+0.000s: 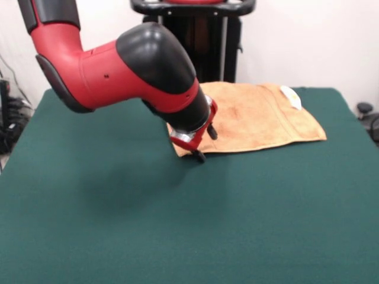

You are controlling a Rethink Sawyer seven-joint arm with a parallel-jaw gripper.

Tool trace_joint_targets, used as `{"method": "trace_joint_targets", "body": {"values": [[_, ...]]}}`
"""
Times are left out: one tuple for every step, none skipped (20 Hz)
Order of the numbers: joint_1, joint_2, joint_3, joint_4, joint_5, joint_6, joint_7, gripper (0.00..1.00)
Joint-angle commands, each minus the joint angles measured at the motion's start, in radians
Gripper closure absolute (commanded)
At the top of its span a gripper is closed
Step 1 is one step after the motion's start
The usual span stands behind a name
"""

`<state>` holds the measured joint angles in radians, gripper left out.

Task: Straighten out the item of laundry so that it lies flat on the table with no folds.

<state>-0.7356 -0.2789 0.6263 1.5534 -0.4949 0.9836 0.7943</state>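
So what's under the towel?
The green table lies under the towel. The arm covers the towel's left part; anything beneath the cloth is hidden.

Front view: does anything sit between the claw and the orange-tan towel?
Nothing visible does. The claw is at the near left edge of the orange-tan terry towel on the dark green felt table.
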Motion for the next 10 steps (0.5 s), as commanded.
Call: {"method": "trace_joint_targets", "body": {"values": [[0.082, 0.031, -0.046, -0.057, -0.103, 0.117, -0.118, 0.00], [0.090, 0.027, -0.053, -0.063, -0.112, 0.127, -0.120, 0.00], [0.094, 0.024, -0.057, -0.066, -0.120, 0.134, -0.122, 0.00], [0.098, 0.021, -0.061, -0.068, -0.127, 0.141, -0.123, 0.00], [0.100, 0.020, -0.063, -0.069, -0.131, 0.143, -0.121, 0.00], [0.104, 0.017, -0.067, -0.073, -0.141, 0.155, -0.127, 0.00], [0.105, 0.017, -0.068, -0.075, -0.143, 0.158, -0.127, 0.00], [0.108, 0.013, -0.071, -0.076, -0.150, 0.169, -0.134, 0.00], [0.109, 0.011, -0.072, -0.076, -0.152, 0.172, -0.132, 0.00], [0.109, 0.009, -0.075, -0.076, -0.158, 0.182, -0.136, 0.00]]}}
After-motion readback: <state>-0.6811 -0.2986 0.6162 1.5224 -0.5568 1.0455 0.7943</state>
